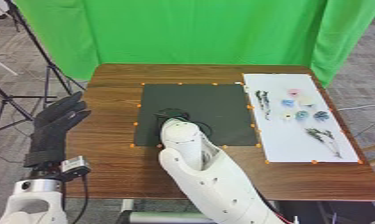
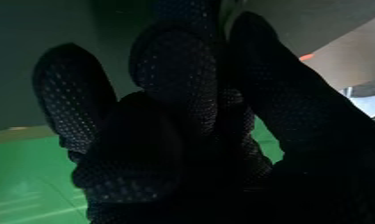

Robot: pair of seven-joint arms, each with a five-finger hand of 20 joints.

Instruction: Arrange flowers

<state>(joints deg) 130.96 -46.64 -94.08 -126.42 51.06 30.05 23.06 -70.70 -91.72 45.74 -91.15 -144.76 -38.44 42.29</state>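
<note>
My right hand (image 1: 172, 113) is over the black mat (image 1: 225, 100) in the head view, largely covered by its own arm. In the right wrist view, curled gloved fingers of my right hand (image 2: 179, 82) close around a thin pale greenish stem (image 2: 226, 11), mostly hidden between them. My left hand (image 1: 55, 125) is held open beyond the table's left edge. On the white sheet (image 1: 281, 145) lie a dark leafy sprig (image 1: 264, 104), a pale leafy bunch (image 1: 324, 139), a pink flower (image 1: 294, 92), a white flower (image 1: 288, 115) and several bluish ones, including a dark blue flower (image 1: 321, 115).
Orange markers line the mat and sheet on the brown wooden table (image 1: 117, 175). A green curtain (image 1: 183, 30) hangs behind it. Black stand legs (image 1: 50, 55) are to the left. A thin dark curve (image 1: 209, 129) shows on the mat beside the right arm.
</note>
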